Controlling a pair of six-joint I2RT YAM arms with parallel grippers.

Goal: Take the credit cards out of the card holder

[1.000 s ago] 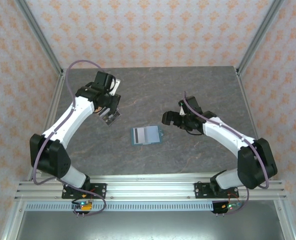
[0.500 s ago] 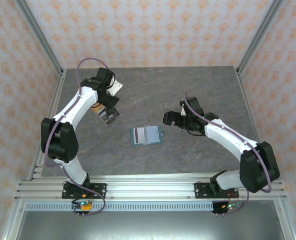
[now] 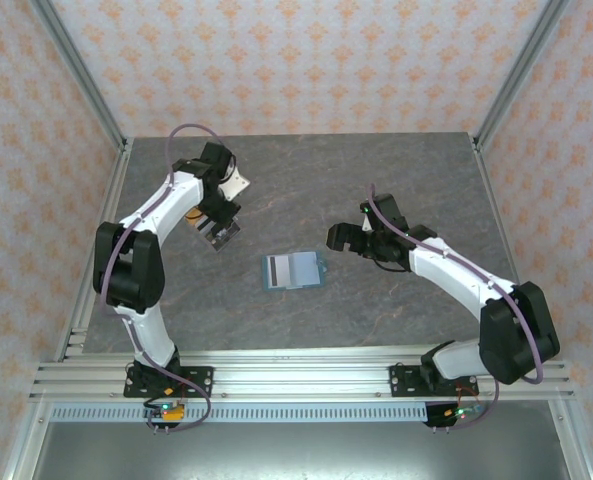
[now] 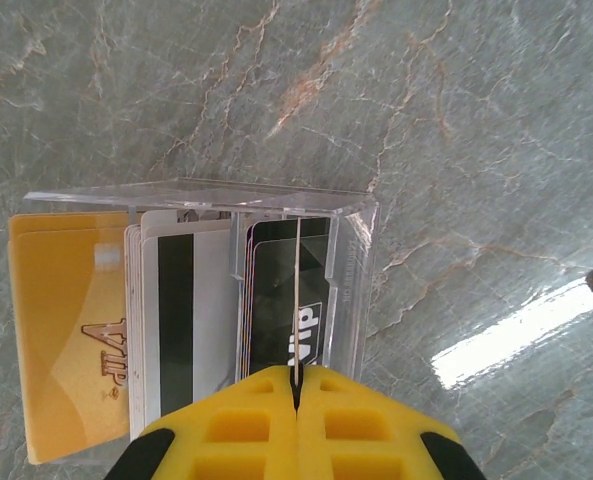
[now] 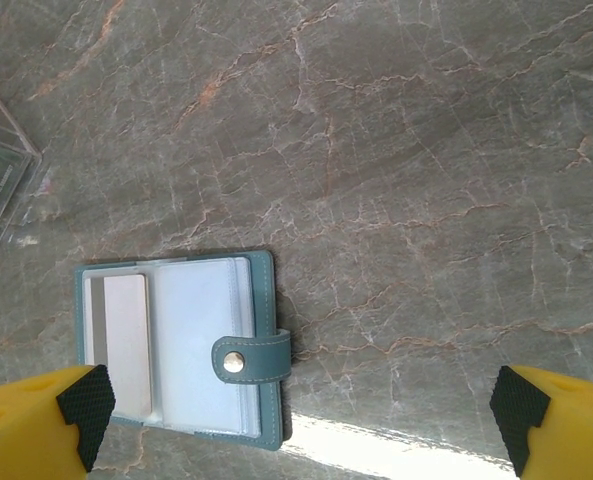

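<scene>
Calling it mostly done: your clear plastic box [image 4: 351, 290], left on the counter [image 3: 376, 170], holds an orange-tan card [image 4: 61, 330], striped white cards [image 4: 181, 320] and a dark card [image 4: 276, 300]. Left fingers [image 4: 246, 420] are pinched together, apparently on one thin card [image 4: 297, 290] seen edge-on. The teal folding wallet [image 5: 261, 300] lies open mid-counter with a pale grey card [image 5: 128, 345] left in its pocket. Right fingers [image 5: 36, 425] are wide apart above it.

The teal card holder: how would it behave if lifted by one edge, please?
Probably floppy: the card holder lies open with thin clear sleeves and a soft strap, so it may sag or fold. Flat and seemingly light, it would likely slide on the glossy table.
</scene>
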